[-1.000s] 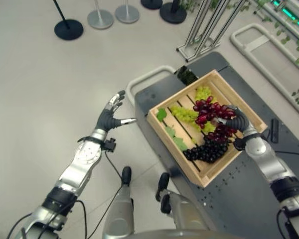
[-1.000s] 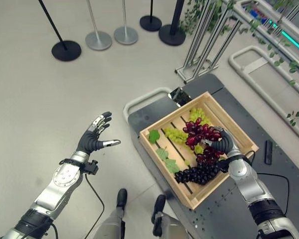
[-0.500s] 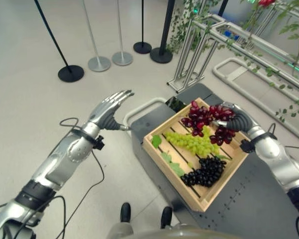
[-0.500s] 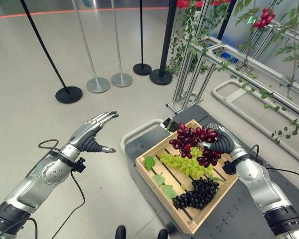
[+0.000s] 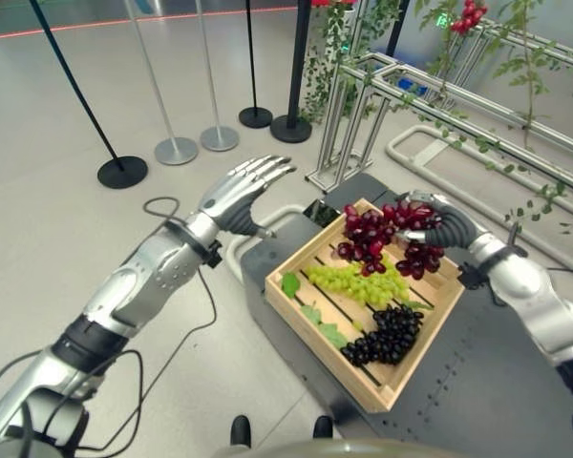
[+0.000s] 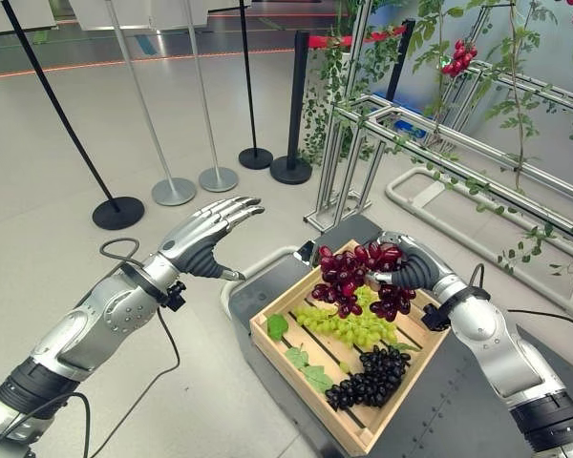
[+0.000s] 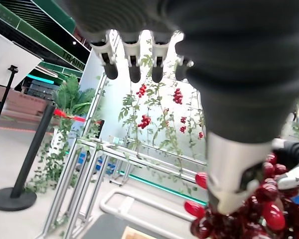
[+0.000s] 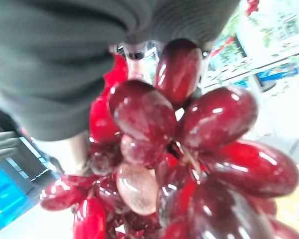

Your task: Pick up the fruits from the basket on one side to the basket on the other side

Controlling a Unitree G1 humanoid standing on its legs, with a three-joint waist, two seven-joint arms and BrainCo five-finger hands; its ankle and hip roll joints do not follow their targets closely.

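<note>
Red grapes gripped by right robot hand, above wooden crate

Red grapes: deep glossy red, some berries near maroon. Green grapes: pale yellow-green. Black grapes: near-black purple. Leaves in crate: mid green. Crate: pale natural wood, slatted floor. Cart deck: dark grey, dotted with small holes. Right hand: dark ribbed cover, silver fingers. Left hand: silver, dark tips. Floor: light beige-grey. Stanchion bases: black and silver. Vines behind: green, red fruit clusters.
</note>
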